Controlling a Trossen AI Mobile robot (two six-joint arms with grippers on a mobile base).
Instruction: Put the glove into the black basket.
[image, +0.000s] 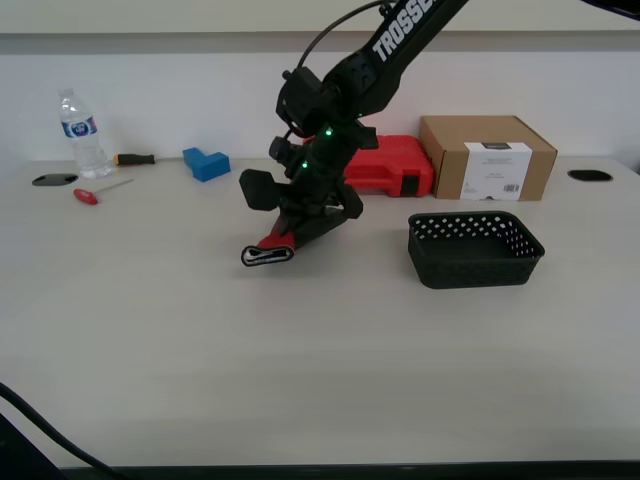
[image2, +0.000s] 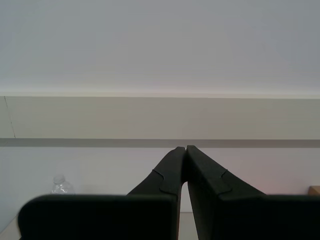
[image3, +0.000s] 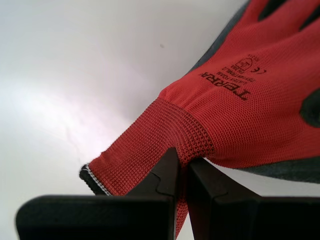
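The red knit glove (image3: 220, 115) with grey coated fingers is being lifted off the table under the arm; in the exterior view only its red wrist and black-and-white cuff (image: 268, 252) show. My first gripper (image3: 182, 157) is shut on a fold of the glove's wrist knit; in the exterior view it (image: 290, 238) is just above the table with the glove. The black basket (image: 474, 249) stands empty at the exterior view's right, apart from the glove. My second gripper (image2: 185, 150) is shut on nothing, raised and facing the wall; it does not show in the exterior view.
A red plastic tool case (image: 395, 165) and a brown cardboard box (image: 487, 157) stand behind the basket. A water bottle (image: 82, 133), a screwdriver (image: 98, 192), an orange-handled tool (image: 134, 158) and a blue block (image: 206, 162) are at the back left. A black cable (image: 40, 425) crosses the near left corner.
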